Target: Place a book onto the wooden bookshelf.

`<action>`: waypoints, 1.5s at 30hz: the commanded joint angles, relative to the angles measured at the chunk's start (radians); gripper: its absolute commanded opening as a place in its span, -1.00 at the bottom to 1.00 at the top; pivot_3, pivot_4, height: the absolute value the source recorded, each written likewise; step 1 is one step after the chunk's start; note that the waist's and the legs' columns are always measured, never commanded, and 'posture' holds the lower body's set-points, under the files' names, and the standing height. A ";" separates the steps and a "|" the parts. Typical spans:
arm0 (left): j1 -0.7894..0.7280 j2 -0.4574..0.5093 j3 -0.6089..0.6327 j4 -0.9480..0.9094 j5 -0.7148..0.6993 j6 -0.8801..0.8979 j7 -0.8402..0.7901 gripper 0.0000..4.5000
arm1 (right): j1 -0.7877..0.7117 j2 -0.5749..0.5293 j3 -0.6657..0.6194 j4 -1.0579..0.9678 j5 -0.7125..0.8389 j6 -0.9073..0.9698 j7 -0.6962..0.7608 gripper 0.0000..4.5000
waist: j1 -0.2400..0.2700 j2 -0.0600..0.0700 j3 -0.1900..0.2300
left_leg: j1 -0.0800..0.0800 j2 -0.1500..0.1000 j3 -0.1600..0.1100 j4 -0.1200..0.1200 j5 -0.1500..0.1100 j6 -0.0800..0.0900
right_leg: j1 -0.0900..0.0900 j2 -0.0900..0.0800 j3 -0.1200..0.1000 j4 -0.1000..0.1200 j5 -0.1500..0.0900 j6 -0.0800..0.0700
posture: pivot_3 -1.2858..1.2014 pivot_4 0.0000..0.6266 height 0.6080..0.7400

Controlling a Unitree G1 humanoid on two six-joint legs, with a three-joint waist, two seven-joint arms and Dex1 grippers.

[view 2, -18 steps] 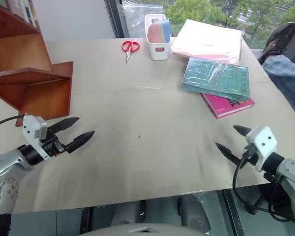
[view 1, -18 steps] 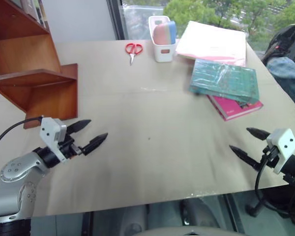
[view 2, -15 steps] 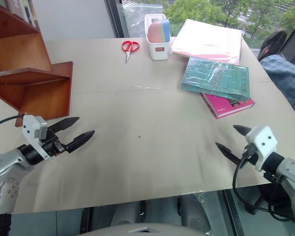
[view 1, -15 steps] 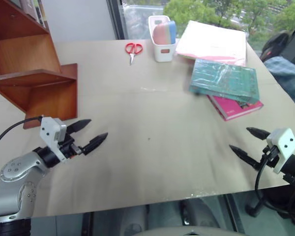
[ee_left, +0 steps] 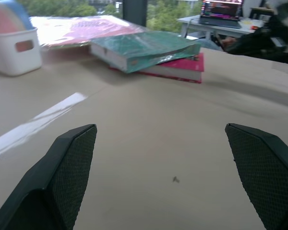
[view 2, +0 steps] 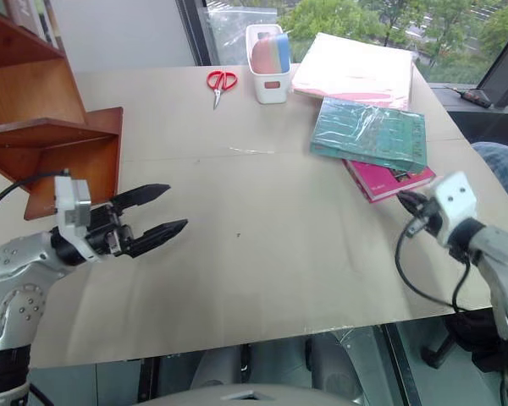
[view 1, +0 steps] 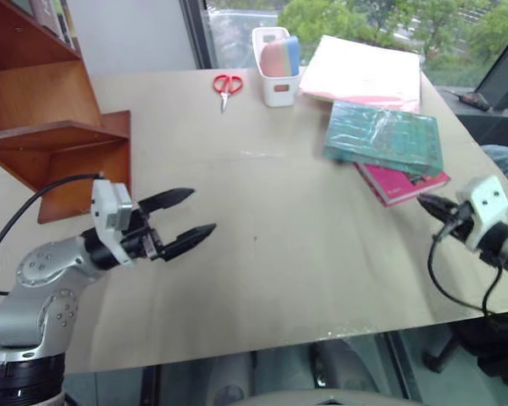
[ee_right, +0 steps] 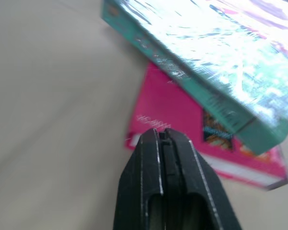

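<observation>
The book (view 1: 383, 138) lies at about two o'clock on the surface (view 1: 271, 245), resting partly on a pink book (view 1: 404, 183), with the wooden bookshelf (view 1: 59, 135) far off at ten o'clock; the right tool (view 1: 430, 203), pressed together, sits just beside the pink book's near corner, and it may already be touching, though that is hard to tell. Pushing in shut, it could shove the stack or catch the wrong book; the left tool (view 1: 179, 220), spread wide and empty, is too far away to steady anything.
</observation>
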 commanded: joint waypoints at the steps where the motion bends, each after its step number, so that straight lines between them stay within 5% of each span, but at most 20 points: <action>1: -0.051 -0.006 -0.037 -0.075 -0.004 0.011 0.033 1.00 | -0.225 -0.016 0.063 0.189 -0.093 -0.002 -0.044 -0.93 | -0.001 0.001 0.001 | 0.000 0.000 0.000 0.000 0.000 0.000 | 0.000 0.000 0.001 0.000 0.000 0.000 | 0.03 -0.52 1.00; 5: -0.078 -0.020 -0.077 -0.115 -0.012 0.031 0.058 1.00 | -0.545 0.027 0.125 0.530 -0.176 -0.061 -0.100 -0.93 | -0.004 0.003 0.002 | 0.000 0.000 0.002 0.001 0.000 0.000 | -0.001 0.000 0.002 0.000 0.000 0.000 | 0.03 -0.52 1.00; 10: -0.050 -0.021 -0.074 -0.147 -0.007 0.035 0.079 1.00 | -0.757 0.023 0.164 0.871 -0.258 -0.180 -0.126 -0.93 | 0.005 0.003 0.002 | -0.001 0.000 0.001 -0.002 0.000 0.000 | -0.001 0.000 0.001 -0.002 0.000 0.000 | 0.03 -0.52 1.00; 22: -0.030 -0.028 -0.083 -0.147 -0.002 0.027 0.104 1.00 | -0.866 0.116 0.257 1.220 -0.336 -0.207 0.011 -0.93 | -0.007 0.006 0.004 | 0.001 0.000 0.003 -0.001 -0.001 0.002 | -0.001 0.000 0.002 0.001 0.000 -0.001 | 0.03 -0.52 1.00; 26: -0.037 -0.029 -0.086 -0.142 -0.001 0.026 0.100 1.00 | -0.815 0.138 0.321 1.192 -0.362 -0.148 0.155 -0.93 | -0.006 0.001 0.000 | 0.001 0.000 0.002 0.000 -0.001 0.002 | 0.000 0.000 0.002 0.002 0.000 -0.001 | 0.03 -0.52 1.00; 35: -0.022 -0.034 -0.082 -0.144 0.004 0.018 0.098 1.00 | -0.692 0.140 0.263 0.866 -0.291 0.062 0.189 -0.93 | -0.005 -0.006 -0.006 | 0.004 0.001 0.002 0.002 -0.001 0.002 | 0.001 0.000 0.002 0.007 0.000 -0.001 | 0.03 -0.52 1.00; 41: -0.028 -0.043 -0.082 -0.134 0.012 0.006 0.102 1.00 | -0.653 0.090 0.024 0.566 -0.134 0.248 0.094 -0.93 | 0.004 -0.002 -0.003 | 0.001 0.000 0.002 0.004 -0.001 0.002 | -0.001 0.000 0.001 0.009 0.000 -0.001 | 0.03 -0.52 1.00; 45: -0.031 -0.047 -0.086 -0.124 0.016 -0.001 0.099 1.00 | -0.669 0.028 -0.126 0.555 -0.112 0.307 -0.062 -0.93 | 0.011 0.006 0.002 | 0.000 0.000 0.002 0.004 -0.001 0.002 | -0.002 0.000 0.002 0.008 0.000 -0.001 | 0.03 -0.52 1.00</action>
